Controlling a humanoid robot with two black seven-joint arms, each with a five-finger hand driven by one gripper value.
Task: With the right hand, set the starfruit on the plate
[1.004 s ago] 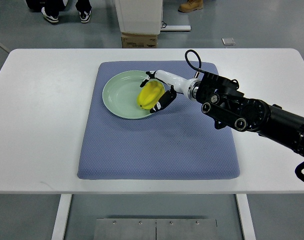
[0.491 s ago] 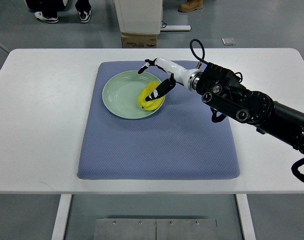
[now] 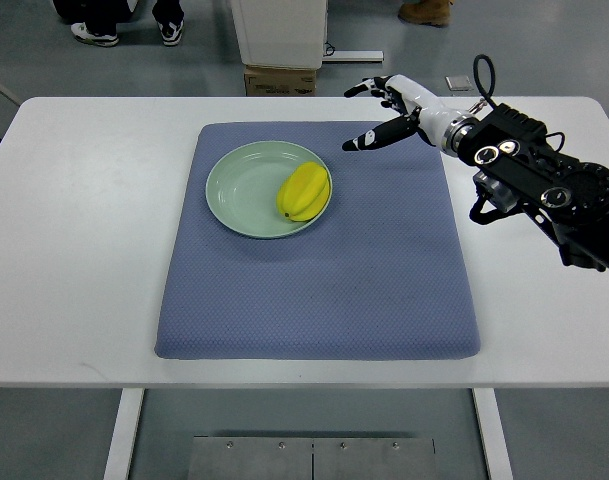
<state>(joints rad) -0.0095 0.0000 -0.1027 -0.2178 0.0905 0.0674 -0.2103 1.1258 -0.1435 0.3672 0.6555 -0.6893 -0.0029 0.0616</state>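
Observation:
A yellow starfruit (image 3: 304,191) lies on the right part of a pale green plate (image 3: 242,186), which sits on a blue-grey mat (image 3: 314,290). My right hand (image 3: 376,112) is open and empty, with fingers spread, raised over the mat's back right corner, well apart from the starfruit. Its black arm (image 3: 544,190) comes in from the right edge. The left arm is not in view.
The mat lies on a white table (image 3: 74,250). Behind the table stand a cardboard box (image 3: 279,80) and a white cabinet (image 3: 278,30). A person's feet (image 3: 94,32) show at the top left, another shoe (image 3: 426,12) at the top.
My right hand has moved away from the starfruit, which now rests on the plate. The hand has pulled back up and to the right, away from the plate.

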